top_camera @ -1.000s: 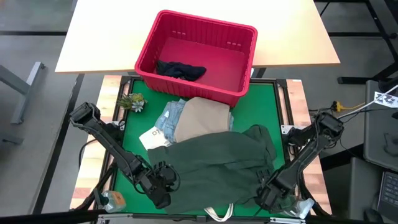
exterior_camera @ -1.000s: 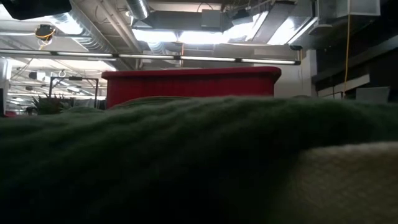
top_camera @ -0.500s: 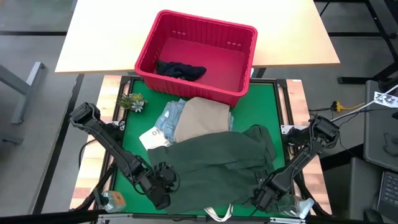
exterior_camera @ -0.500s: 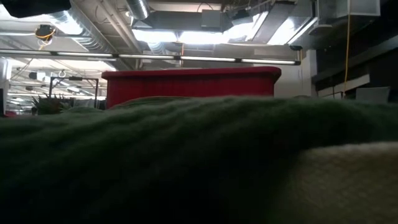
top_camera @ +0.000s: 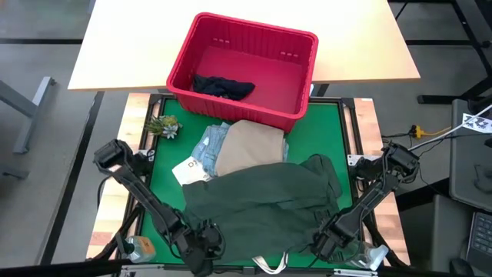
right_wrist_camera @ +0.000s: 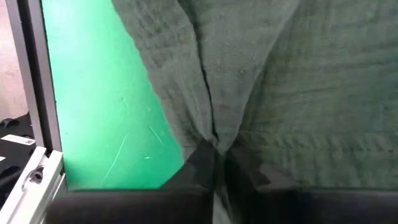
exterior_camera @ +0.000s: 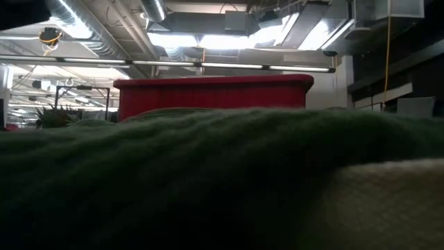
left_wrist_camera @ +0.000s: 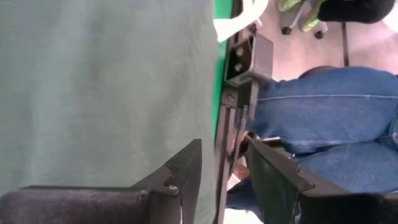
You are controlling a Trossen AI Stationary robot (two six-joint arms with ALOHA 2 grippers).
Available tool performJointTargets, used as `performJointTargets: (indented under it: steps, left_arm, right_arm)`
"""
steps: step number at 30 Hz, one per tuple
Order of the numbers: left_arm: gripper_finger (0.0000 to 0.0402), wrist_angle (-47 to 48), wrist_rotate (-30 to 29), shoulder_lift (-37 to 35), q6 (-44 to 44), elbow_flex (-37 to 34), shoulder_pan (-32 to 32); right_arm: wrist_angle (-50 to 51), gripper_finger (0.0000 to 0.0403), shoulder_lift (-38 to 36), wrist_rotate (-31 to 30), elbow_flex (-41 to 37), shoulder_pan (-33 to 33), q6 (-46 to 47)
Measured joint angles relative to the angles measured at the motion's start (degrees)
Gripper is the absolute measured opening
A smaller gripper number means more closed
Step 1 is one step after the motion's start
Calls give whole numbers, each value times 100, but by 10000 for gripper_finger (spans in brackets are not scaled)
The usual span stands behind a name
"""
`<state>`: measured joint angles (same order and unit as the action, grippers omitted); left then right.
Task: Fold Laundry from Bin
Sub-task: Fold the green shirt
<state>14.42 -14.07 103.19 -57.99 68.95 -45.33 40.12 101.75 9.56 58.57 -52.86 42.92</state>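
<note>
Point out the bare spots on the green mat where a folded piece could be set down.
Bare green mat lies right of the red bin and beige cloth, above the olive shirt. A narrower strip runs down the left, below the small plant. The centre and near edge are crowded: shirt, jeans, both tools.

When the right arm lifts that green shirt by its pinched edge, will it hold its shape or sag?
Probably sag: the green shirt lies rumpled in soft folds, and it bunches into creases where the right gripper has its jaws shut on it. It looks light, but it overlaps the beige cloth and may drag it. The left gripper stands open, holding nothing.
</note>
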Motion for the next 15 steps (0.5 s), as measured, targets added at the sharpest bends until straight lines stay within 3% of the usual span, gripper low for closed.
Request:
performJointTargets:
  steps: [3, 10, 15]
  left_arm:
    - [125, -303, 3, 272, 4, 0, -80]
    - [125, -530, 0, 729, 6, 0, -240]
    - [125, -719, -14, 1033, 8, 2, -287]
  right_arm:
    - [2, 9, 0, 1, -2, 0, 0]
    - [-4, 54, 7, 0, -5, 0, 0]
    - [-13, 57, 9, 0, -7, 0, 0]
